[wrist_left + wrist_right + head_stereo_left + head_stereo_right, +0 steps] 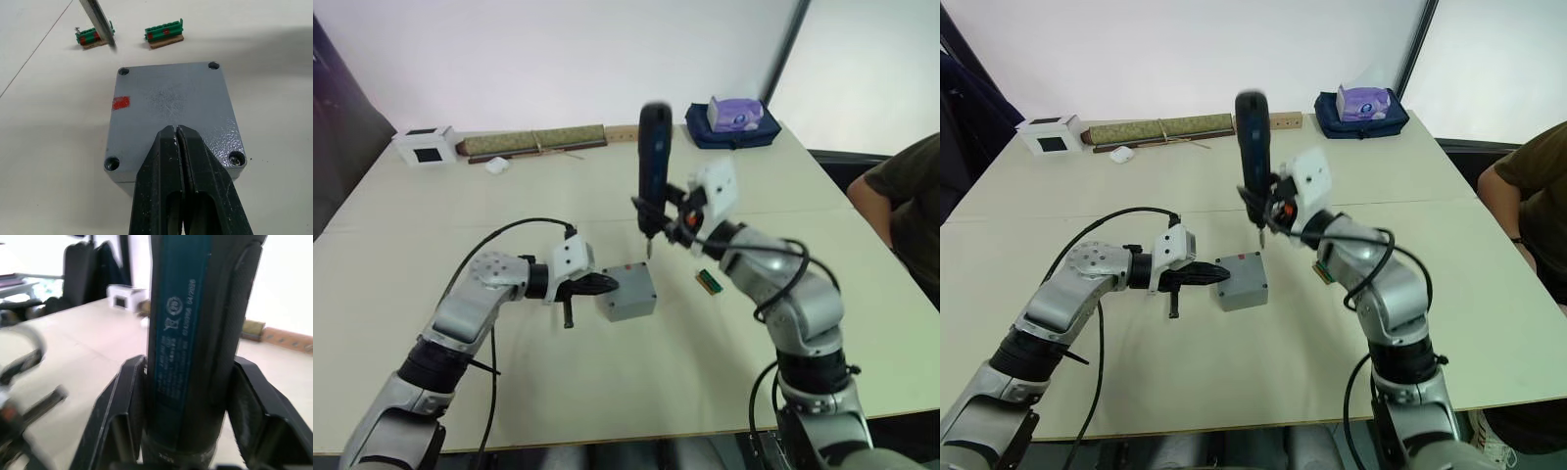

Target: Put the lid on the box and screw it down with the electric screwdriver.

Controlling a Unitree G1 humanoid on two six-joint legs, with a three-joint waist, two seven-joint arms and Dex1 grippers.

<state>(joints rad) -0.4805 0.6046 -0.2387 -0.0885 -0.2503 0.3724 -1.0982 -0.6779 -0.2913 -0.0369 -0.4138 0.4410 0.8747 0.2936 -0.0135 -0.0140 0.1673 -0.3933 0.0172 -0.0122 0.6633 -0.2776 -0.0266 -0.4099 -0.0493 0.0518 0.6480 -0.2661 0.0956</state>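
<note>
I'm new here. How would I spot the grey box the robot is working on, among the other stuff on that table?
Look at the middle of the big beige table, between the two arms. The box sits there with its lid on, the left tool touching it. Unlike the white box at the far edge, it is grey metal with a small red mark.

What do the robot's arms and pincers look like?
Both arms are chunky, rounded silver-grey metal, with black bands at the joints and loose black cables looping beside them. A white boxy block sits at each wrist. The left pincer and the right pincer each have two black fingers; the left pincer's fingers taper to narrow tips.
</note>
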